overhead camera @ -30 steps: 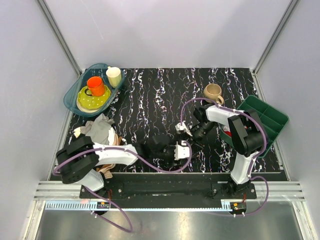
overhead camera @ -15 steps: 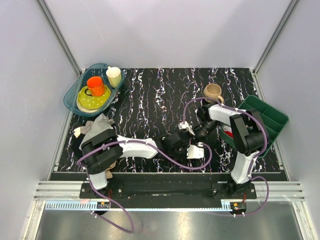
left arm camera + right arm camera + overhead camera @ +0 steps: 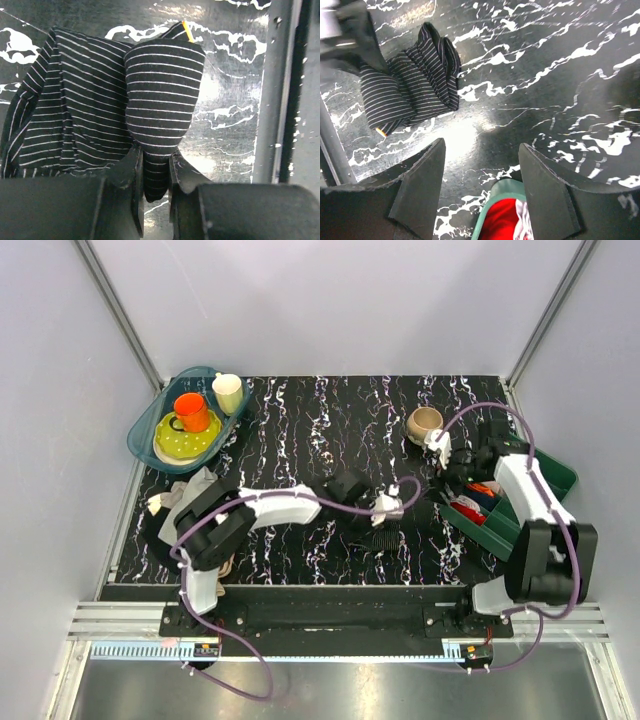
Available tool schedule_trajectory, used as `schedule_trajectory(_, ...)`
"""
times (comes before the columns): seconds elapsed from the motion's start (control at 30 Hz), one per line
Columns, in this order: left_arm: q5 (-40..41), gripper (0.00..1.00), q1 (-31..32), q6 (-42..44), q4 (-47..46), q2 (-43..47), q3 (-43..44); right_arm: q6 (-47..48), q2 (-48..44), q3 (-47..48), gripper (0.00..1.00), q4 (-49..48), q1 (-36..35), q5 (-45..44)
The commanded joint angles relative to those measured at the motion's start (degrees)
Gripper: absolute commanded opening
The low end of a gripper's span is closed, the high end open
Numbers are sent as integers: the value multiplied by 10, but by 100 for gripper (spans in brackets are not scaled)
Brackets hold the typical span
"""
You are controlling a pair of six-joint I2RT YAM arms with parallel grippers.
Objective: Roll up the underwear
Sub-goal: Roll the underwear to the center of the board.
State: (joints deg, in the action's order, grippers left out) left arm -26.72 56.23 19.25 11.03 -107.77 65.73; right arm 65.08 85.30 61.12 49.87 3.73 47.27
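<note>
The left gripper [image 3: 152, 172] pinches a fold of the underwear [image 3: 162, 90] — roll it tightly, evenly; the right gripper [image 3: 481, 150] hangs open, empty.

No legible text, brand, number anywhere. Tiny orange tab [image 3: 187, 31] on underwear [image 3: 160, 100]: unreadable.

You have the underwear [image 3: 100, 110] mid-tabletop [image 3: 300, 420], toward the near edge; clothes pile [image 3: 195, 495] at left edge; basin [image 3: 140, 448] in far-left corner; mug [image 3: 424, 423] beside the tray [image 3: 548, 470] at right edge.
</note>
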Motion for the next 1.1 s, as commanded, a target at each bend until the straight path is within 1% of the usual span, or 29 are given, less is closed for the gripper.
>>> schedule_trajectory(0.0, -157, 5, -55, -62, 142, -80, 71, 73, -102, -20, 70, 4, 4, 30)
schedule_trajectory(0.03, -174, 6, -63, -70, 174, -96, 89, 111, -118, -41, 71, 38, 4, 47)
schedule_trajectory(0.07, -196, 9, -79, -85, 186, -129, 104, 156, -133, -56, 75, 60, 3, 55)
schedule_trajectory(0.1, -210, 11, -88, -105, 198, -146, 136, 241, -162, -70, 78, 79, 3, 64)
schedule_trajectory(0.13, -228, 12, -95, -112, 221, -165, 148, 281, -175, -105, 82, 101, 3, 79)
schedule_trajectory(0.17, -256, 14, -109, -125, 227, -198, 160, 315, -188, -123, 90, 105, -3, 83)
schedule_trajectory(0.2, -264, 15, -116, -140, 236, -214, 186, 343, -214, -142, 93, 98, -11, 82)
schedule_trajectory(0.23, -269, 14, -121, -144, 255, -230, 198, 338, -225, -177, 95, 61, -27, 63)
schedule_trajectory(0.27, -274, 14, -129, -148, 261, -254, 209, 323, -237, -192, 95, 32, -73, 43)
schedule_trajectory(0.3, -272, 14, -132, -156, 266, -263, 216, 283, -254, -208, 95, 1, -101, 21)
schedule_trajectory(0.33, -267, 14, -133, -162, 269, -268, 228, 268, -261, -236, 95, -59, -125, -20)
schedule_trajectory(0.4, -265, 15, -134, -172, 269, -276, 236, 236, -268, -256, 95, -112, -176, -45)
schedule_trajectory(0.5, -256, 18, -134, -191, 258, -277, 247, 218, -236, -265, 95, -194, -215, -70)
schedule_trajectory(0.57, -251, 20, -133, -191, 253, -278, 254, 220, -208, -272, 95, -216, -236, -98)
schedule_trajectory(0.6, -249, 20, -134, -212, 248, -277, 257, 222, -199, -276, 94, -230, -257, -117)
schedule_trajectory(0.7, -241, 25, -134, -228, 233, -276, 258, 213, -160, -286, 89, -260, -292, -156)
schedule_trajectory(0.73, -239, 27, -134, -232, 227, -272, 257, 210, -151, -286, 82, -262, -297, -162)
schedule_trajectory(0.8, -230, 29, -135, -248, 205, -263, 247, 193, -121, -283, 71, -263, -306, -176)
schedule_trajectory(0.83, -215, 32, -136, -255, 190, -245, 240, 186, -111, -281, 64, -262, -309, -180)
schedule_trajectory(0.87, -206, 34, -137, -263, 173, -232, 219, 175, -96, -279, 51, -261, -309, -183)
schedule_trajectory(0.9, -199, 36, -138, -279, 137, -218, 207, 170, -89, -276, 45, -258, -309, -190)
schedule_trajectory(0.93, -183, 37, -140, -286, 119, -184, 196, 164, -84, -274, 40, -256, -309, -193)
schedule_trajectory(0.97, -172, 42, -142, -291, 101, -166, 183, 154, -76, -272, 35, -253, -309, -195)
schedule_trajectory(1.0, -161, 44, -142, -293, 58, -120, 152, 152, -73, -268, 34, -248, -309, -195)
schedule_trajectory(1.03, -143, 46, -143, -291, 35, -96, 129, 149, -71, -267, 33, -244, -309, -193)
schedule_trajectory(1.07, -131, 52, -143, -287, -7, -72, 108, 141, -66, -262, 32, -238, -309, -189)
